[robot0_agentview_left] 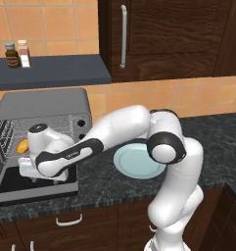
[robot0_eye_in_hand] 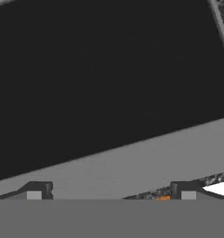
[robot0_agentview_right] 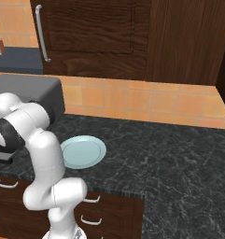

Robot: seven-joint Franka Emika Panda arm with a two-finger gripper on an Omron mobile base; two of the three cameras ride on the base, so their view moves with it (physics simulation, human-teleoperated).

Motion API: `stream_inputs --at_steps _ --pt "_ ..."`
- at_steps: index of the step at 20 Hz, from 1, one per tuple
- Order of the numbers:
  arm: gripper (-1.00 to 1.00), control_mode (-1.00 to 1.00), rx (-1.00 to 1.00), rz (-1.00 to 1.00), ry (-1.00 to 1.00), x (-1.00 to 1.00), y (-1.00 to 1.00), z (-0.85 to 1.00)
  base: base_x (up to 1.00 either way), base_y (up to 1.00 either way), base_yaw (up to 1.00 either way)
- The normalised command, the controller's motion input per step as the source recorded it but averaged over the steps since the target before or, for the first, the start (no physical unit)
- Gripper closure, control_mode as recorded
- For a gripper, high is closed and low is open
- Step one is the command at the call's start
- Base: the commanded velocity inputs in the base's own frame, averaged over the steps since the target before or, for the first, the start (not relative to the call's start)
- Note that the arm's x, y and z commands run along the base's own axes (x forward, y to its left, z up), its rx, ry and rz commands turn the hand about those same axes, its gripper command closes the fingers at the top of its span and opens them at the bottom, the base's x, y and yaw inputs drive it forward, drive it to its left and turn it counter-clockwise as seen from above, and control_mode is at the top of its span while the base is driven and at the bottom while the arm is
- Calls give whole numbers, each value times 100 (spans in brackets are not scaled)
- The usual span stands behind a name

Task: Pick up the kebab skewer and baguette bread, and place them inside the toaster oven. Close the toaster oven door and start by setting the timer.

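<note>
Spread gripper [robot0_eye_in_hand: 111,195] over lowered toaster oven door [robot0_eye_in_hand: 108,83]; plate [robot0_agentview_left: 136,161] beside; baguette bread [robot0_agentview_left: 22,145] inside.

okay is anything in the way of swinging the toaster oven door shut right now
Yes. The toaster oven door lies folded down flat, and the robot's hand hangs right over its dark glass with the open gripper pointing at it. The baguette bread sits inside on the rack, clear of the door.
</note>
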Motion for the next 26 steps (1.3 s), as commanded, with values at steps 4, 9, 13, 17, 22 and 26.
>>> stream_inputs --at_steps 4,9,13,17,22,26 --pt "-100 -100 5 32 16 -84 2 17 0 0 0" --pt "-100 -100 0 21 6 -75 -2 0 0 0 0" --pt "-100 -100 0 2 2 -19 -6 -26 0 0 0" --pt "-100 -100 0 0 5 10 -12 -31 0 0 0" --pt "-100 -100 0 0 1 7 0 -31 0 0 0" --pt "-100 -100 0 0 0 42 -4 -13 0 0 0"
